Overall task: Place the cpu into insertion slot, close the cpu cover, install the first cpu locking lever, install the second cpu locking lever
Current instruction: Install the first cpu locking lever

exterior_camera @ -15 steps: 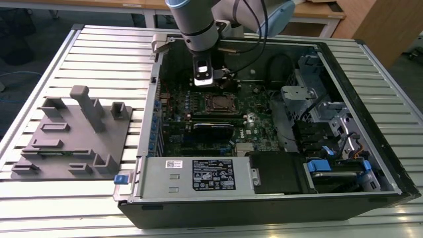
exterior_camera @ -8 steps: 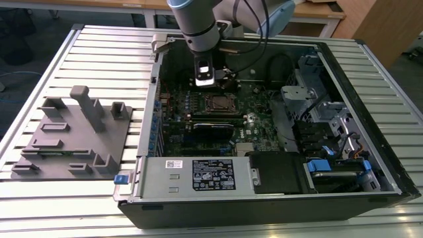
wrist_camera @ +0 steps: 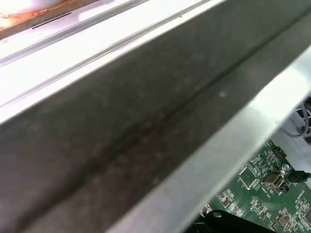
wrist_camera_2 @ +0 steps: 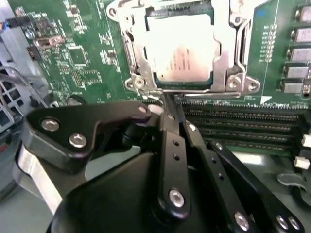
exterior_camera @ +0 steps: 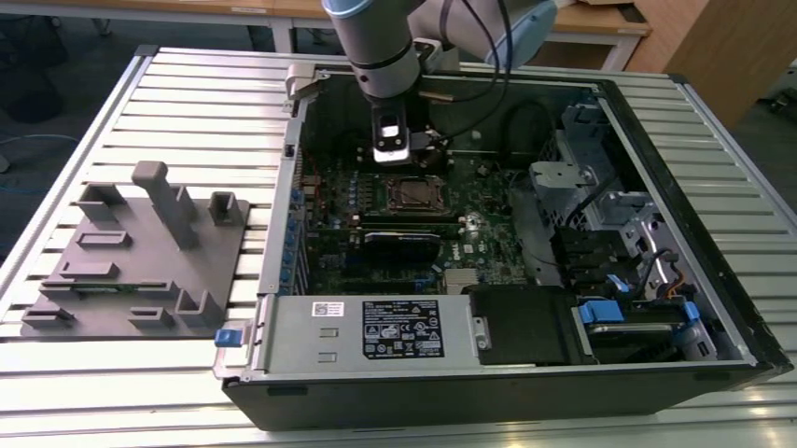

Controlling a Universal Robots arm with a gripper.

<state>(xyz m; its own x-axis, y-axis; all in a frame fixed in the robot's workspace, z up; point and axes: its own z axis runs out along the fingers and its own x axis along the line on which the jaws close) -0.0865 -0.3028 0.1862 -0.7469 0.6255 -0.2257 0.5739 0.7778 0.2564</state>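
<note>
Exterior view, left to right: grey fixture block (exterior_camera: 137, 252) on slatted metal surface (exterior_camera: 125, 373). Just beside it, open computer case (exterior_camera: 498, 392), with the power supply box (exterior_camera: 312, 341) at its near wall. Arm comes down into the case. Gripper (exterior_camera: 396, 154) is just past the insertion slot (exterior_camera: 415, 193) on the green board (exterior_camera: 327, 245). Blue-tabbed drive bay (exterior_camera: 600, 313) at the exterior view's right.

Second wrist view: cpu (wrist_camera_2: 182, 53) lies flat in the slot. The cpu cover (wrist_camera_2: 227, 48) lies down around it, pale face showing through the window. Gripper (wrist_camera_2: 171, 112) fingers are pressed together, tips at the socket's edge; can't tell if anything thin is pinched. Black memory slots (wrist_camera_2: 243, 126) run beside the tips.
</note>
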